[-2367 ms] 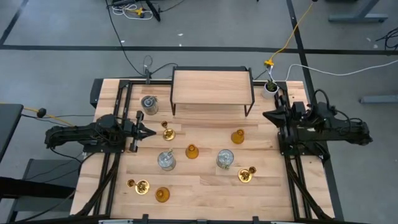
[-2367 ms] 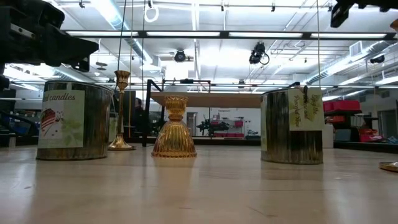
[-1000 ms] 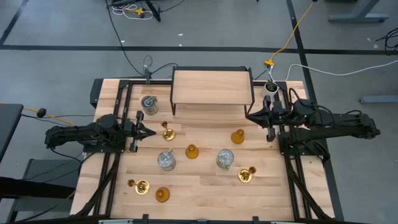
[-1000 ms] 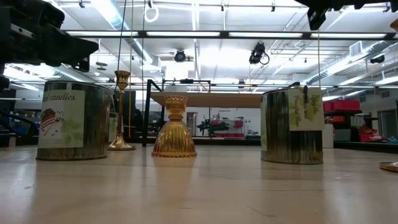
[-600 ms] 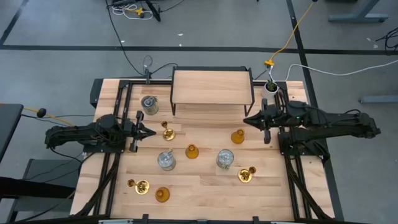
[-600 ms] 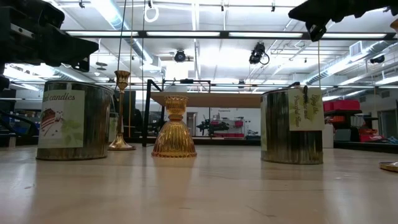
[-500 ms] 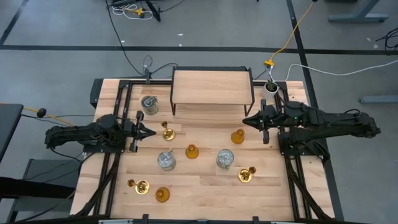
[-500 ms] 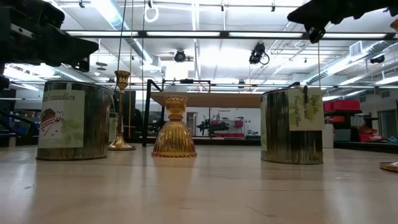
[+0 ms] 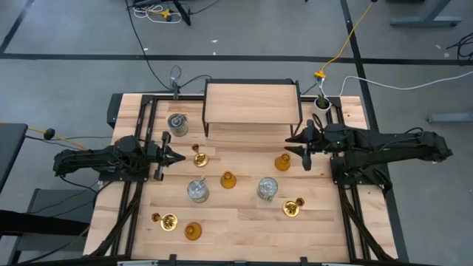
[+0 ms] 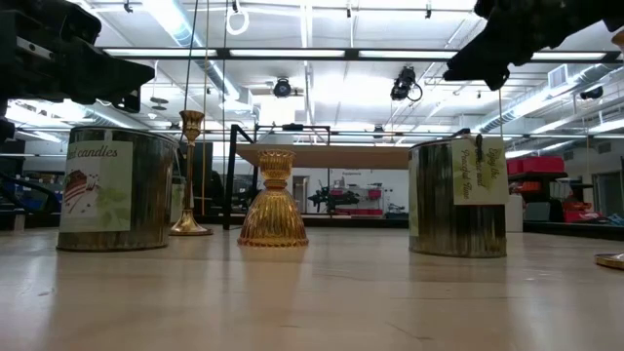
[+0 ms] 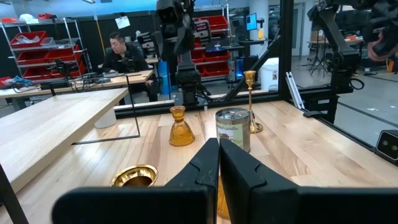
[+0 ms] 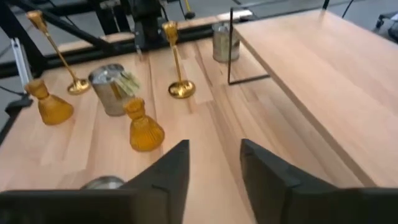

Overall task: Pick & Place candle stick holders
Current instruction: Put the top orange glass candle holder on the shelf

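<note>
Left gripper: fingers pressed together, holds nothing, just left of a brass holder.
Candle tins: one near the shelf's left leg, two in the table's middle.
Amber holders: spread over the table.
Shelf: wooden, at the far edge.
Right gripper: fingers apart, empty, above the rightmost amber holder.

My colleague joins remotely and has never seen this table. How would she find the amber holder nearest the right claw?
Start at the raised wooden shelf at the table's far edge. Just below its right front leg, the right claw hovers open. The amber holder stands right beside it, alone there; the other two amber ones stand farther left.
</note>
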Tool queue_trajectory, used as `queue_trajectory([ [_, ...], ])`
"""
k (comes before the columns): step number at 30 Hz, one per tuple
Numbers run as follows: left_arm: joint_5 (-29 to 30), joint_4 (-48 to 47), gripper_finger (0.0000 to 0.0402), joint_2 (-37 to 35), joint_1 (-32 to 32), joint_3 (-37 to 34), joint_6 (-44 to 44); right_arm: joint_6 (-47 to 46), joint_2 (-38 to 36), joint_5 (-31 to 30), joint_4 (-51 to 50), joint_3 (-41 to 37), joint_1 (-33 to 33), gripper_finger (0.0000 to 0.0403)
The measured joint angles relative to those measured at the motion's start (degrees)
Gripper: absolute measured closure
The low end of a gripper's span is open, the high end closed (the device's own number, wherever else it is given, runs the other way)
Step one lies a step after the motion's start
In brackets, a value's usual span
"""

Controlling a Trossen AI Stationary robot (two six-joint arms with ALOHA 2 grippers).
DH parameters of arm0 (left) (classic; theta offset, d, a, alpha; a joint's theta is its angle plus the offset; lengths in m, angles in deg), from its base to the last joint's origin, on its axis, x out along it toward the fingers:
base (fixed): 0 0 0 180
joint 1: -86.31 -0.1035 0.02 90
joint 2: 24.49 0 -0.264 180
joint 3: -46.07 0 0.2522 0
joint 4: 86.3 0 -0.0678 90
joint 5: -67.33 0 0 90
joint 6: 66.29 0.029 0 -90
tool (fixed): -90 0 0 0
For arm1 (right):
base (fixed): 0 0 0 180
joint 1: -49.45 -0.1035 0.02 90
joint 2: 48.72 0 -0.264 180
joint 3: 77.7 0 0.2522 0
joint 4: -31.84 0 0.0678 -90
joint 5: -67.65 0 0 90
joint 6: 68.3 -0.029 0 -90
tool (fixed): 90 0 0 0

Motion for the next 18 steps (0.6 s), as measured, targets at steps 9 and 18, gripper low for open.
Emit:
queue_trajectory([
  [9,0.01,0.01,0.0383,0.00,0.00,0.00,-0.01,0.02,2.05,0.00,-0.51,0.00,0.00,0.0159],
  [18,0.02,0.00,0.0383,0.00,0.01,0.01,0.00,0.02,4.47,-1.97,-2.30,0.00,0.00,0.0098],
])
